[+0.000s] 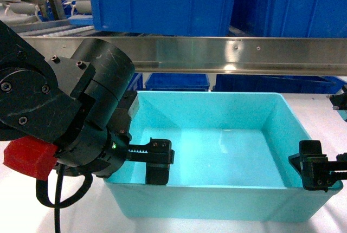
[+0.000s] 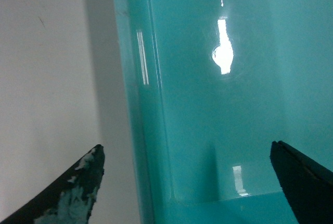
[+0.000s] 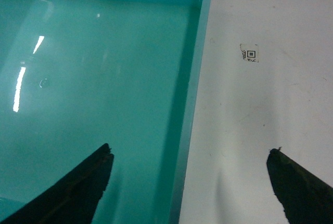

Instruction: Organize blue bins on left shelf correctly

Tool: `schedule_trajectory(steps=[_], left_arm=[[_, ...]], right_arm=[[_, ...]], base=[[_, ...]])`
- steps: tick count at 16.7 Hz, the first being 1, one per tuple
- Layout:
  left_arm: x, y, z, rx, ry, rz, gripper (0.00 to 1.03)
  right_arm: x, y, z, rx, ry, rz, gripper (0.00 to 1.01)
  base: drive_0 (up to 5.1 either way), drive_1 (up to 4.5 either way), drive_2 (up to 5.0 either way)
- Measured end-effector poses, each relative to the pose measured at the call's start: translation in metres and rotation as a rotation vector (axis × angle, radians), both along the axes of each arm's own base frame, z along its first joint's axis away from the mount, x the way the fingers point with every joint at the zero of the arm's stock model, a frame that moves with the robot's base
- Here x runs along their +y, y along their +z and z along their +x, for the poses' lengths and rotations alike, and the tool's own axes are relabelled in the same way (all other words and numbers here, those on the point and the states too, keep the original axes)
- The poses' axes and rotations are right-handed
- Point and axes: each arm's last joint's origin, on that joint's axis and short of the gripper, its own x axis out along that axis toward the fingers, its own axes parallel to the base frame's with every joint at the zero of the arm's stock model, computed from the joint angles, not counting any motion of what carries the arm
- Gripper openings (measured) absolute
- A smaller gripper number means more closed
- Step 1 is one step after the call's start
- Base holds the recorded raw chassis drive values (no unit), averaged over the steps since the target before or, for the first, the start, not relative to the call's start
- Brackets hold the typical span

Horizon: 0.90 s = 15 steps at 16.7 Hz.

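A light turquoise blue bin (image 1: pixel 217 146) sits empty on a white table, just in front of the left shelf, whose shiny steel crossbar (image 1: pixel 217 54) runs above its far rim. My left gripper (image 1: pixel 135 170) is open and straddles the bin's left wall (image 2: pixel 151 130), with one finger (image 2: pixel 78 193) outside over the table and the other (image 2: pixel 302 182) inside. My right gripper (image 1: pixel 328 173) is also open, straddling the right wall (image 3: pixel 190 130). One of its fingers (image 3: pixel 78 187) is inside the bin and the other (image 3: pixel 299 187) outside.
Darker royal-blue crates (image 1: pixel 162 0) (image 1: pixel 293 0) stand on the shelf tier above the crossbar, and more (image 1: pixel 176 81) show below it behind the bin. A small square code sticker (image 3: pixel 250 53) lies on the white table (image 3: pixel 260 104) right of the bin.
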Motion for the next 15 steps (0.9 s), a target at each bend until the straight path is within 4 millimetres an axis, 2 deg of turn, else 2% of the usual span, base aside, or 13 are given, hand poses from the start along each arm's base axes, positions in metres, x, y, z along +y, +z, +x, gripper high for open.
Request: schedule_trajectory(steps=[3, 4, 5, 9, 10, 15], left_arm=[[0.0, 0.0, 0.0, 0.0, 0.0, 0.0, 0.67], [-0.0002, 0.0, -0.0001, 0.0, -0.001, 0.0, 0.48], [-0.0002, -0.0002, -0.0002, 0.001, -0.001, 0.001, 0.35], [0.0, -0.0004, -0.0004, 0.003, 0.001, 0.005, 0.06], [0.0, -0.0004, -0.0004, 0.004, 0.008, 0.001, 0.02], [0.0, -0.0004, -0.0003, 0.004, 0.015, -0.004, 0.02]], right_arm=[[0.0, 0.0001, 0.0, 0.0, 0.0, 0.0, 0.62], [0.0, 0.0, 0.0, 0.0, 0.0, 0.0, 0.43], [0.0, 0.0001, 0.0, 0.0, 0.0, 0.0, 0.28], [-0.0001, 0.0003, 0.0004, -0.003, -0.005, -0.001, 0.02], [-0.0001, 0.0005, 0.0005, -0.003, -0.007, 0.001, 0.02], [-0.0001, 0.0006, 0.0006, -0.002, -0.011, 0.003, 0.02]], base=[[0.0, 0.0, 0.0], [0.0, 0.0, 0.0], [0.0, 0.0, 0.0], [0.0, 0.0, 0.0], [0.0, 0.0, 0.0], [0.0, 0.0, 0.0]])
